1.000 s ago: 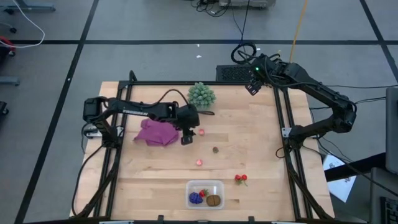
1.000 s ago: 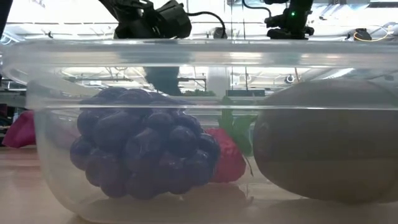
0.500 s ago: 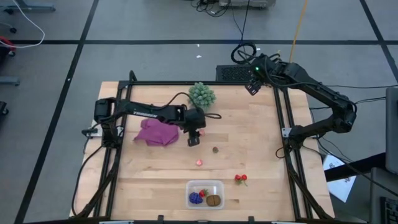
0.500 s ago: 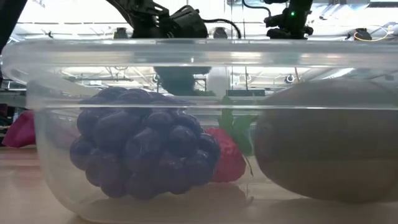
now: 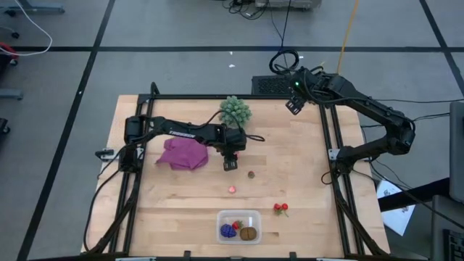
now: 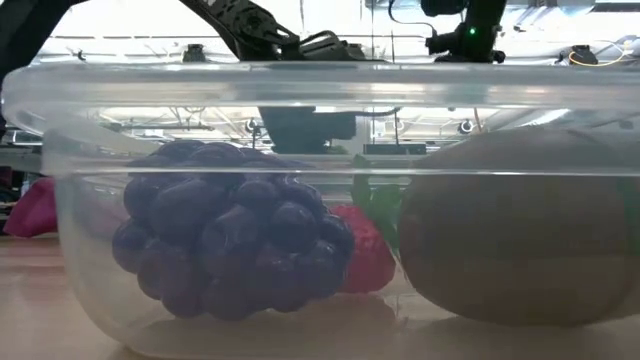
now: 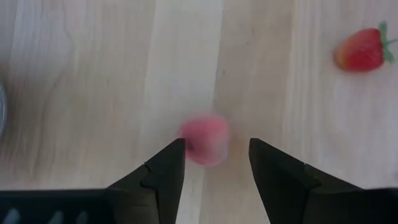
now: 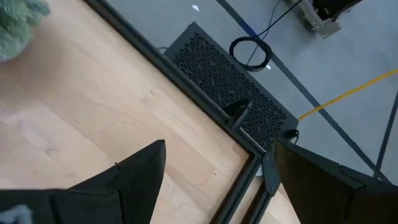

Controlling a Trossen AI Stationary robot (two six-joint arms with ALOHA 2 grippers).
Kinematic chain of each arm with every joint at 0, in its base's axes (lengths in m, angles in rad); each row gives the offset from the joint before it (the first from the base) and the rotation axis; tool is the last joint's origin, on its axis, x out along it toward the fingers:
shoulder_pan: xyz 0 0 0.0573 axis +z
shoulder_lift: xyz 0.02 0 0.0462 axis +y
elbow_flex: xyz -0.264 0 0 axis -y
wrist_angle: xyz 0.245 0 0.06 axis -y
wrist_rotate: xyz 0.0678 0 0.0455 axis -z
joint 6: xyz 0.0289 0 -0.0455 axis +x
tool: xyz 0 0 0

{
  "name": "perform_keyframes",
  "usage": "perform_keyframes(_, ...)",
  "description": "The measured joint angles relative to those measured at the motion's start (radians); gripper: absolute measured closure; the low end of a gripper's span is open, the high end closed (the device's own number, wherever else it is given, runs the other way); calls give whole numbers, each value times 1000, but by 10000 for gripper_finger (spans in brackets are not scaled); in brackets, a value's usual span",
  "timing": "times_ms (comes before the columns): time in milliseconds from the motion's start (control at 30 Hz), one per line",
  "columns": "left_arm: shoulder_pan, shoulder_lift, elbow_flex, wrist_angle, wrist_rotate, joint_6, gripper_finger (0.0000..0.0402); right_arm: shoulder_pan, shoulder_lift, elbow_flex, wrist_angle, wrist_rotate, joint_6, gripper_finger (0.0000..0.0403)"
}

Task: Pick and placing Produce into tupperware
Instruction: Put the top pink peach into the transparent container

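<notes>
My left gripper (image 5: 230, 164) hangs open over a small pink berry (image 7: 208, 140) lying on the wood. In the left wrist view its fingertips (image 7: 214, 152) stand on either side of the berry. The view is blurred, but they are above it, not touching it. A red strawberry (image 5: 232, 189) lies nearer the near edge, with a small green-topped strawberry (image 5: 251, 174) and red cherries (image 5: 280, 209) to its right. The clear tupperware (image 5: 255, 217) sits at the near edge holding purple grapes (image 6: 230, 240), a brown kiwi (image 6: 520, 230) and a strawberry (image 6: 365, 255). My right gripper (image 5: 293, 104) waits open above the far right corner.
A pale green bushy ball (image 5: 235, 111) sits at the far edge, just beyond my left gripper. A magenta cloth (image 5: 183, 154) lies under the left arm. A black frame rail (image 8: 236, 118) borders the table. Wood with a small fruit on it lies between the left gripper and the tupperware.
My left gripper has moved toward the table's right, from beside the cloth to directly over the pink berry. The berry now shows between its fingertips and is hidden under it in the high view. The fruits and the tub have stayed in place.
</notes>
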Motion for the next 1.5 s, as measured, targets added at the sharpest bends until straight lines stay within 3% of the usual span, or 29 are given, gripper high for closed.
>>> perform_keyframes(400, 1, -3, 0, 3, 3, -3, 220, 0, 0, -94, 61, 0, -48, 112)
perform_keyframes(1500, 2, 45, -2, 39, 26, 2, 220, 0, 0, -96, 98, 0, -43, 112)
